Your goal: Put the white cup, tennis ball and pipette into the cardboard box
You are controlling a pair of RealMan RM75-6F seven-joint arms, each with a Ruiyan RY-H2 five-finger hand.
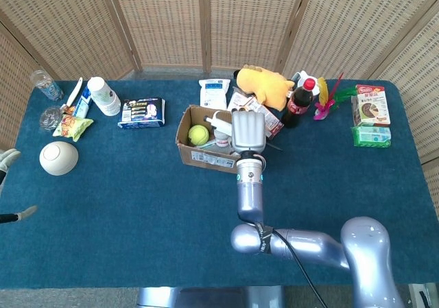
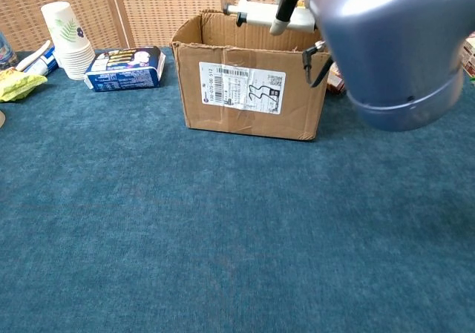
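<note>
Across the blue tabletop (image 1: 137,198), spread from edge to edge beneath everything else. At its middle, an open cardboard box (image 1: 206,156), label facing the chest camera, flaps up. Directly above the box's right half, the right hand (image 1: 248,131), back upward in the head view, fingers curled down around the pipette (image 2: 261,15) and gripping it. Held roughly level over the box opening, tip end pointing right, well clear of the box floor as far as the chest view lets on. Inside the box, on the left, the tennis ball (image 1: 198,134); beside it, toward the middle, the white cup (image 1: 221,138), partly hidden under the pipette and hand, so its exact pose hard to judge. Behind the box, a yellow plush toy (image 1: 264,83) and a cola bottle (image 1: 299,101) standing upright. Off to the far left, a stack of paper cups (image 2: 65,38) just beside a blue packet (image 2: 126,67). At the extreme left edge of the head view, only a sliver of the left hand (image 1: 7,160), visibly open.
</note>
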